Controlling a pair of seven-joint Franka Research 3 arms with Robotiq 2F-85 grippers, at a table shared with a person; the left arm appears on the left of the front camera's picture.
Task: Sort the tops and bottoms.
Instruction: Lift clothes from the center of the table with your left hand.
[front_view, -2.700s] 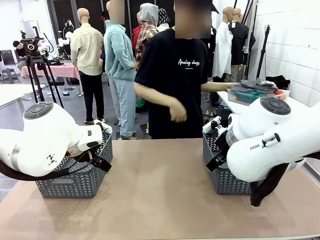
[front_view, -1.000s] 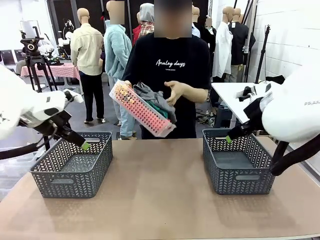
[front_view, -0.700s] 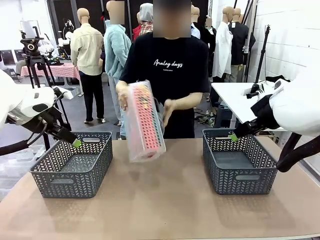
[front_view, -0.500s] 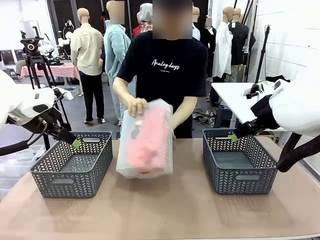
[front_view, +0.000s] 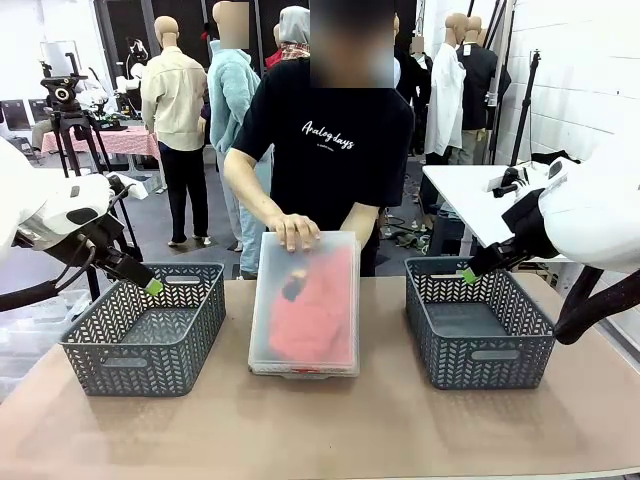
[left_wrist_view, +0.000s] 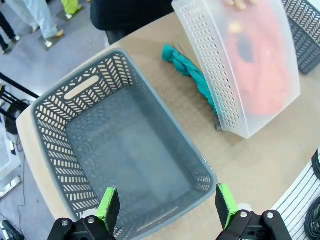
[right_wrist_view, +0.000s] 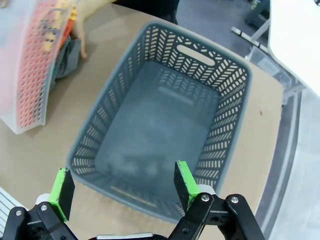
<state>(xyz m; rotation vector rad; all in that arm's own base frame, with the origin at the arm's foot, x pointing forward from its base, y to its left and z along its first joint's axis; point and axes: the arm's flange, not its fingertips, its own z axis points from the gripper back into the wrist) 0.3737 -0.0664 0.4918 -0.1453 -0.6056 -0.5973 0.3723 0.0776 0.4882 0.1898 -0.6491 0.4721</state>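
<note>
The tops and bottoms lie heaped under the upturned clear bin at mid-frame on the worktop, between my two grey baskets, a teal piece spilling toward my left jaws; both jaws gape empty.

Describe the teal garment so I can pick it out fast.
On the tan table, a person's hand holds a white perforated bin upside down between two grey baskets. The teal garment pokes out from under the bin's edge facing the left basket. Unlike the orange-red garment showing through the bin, it lies partly uncovered.
</note>
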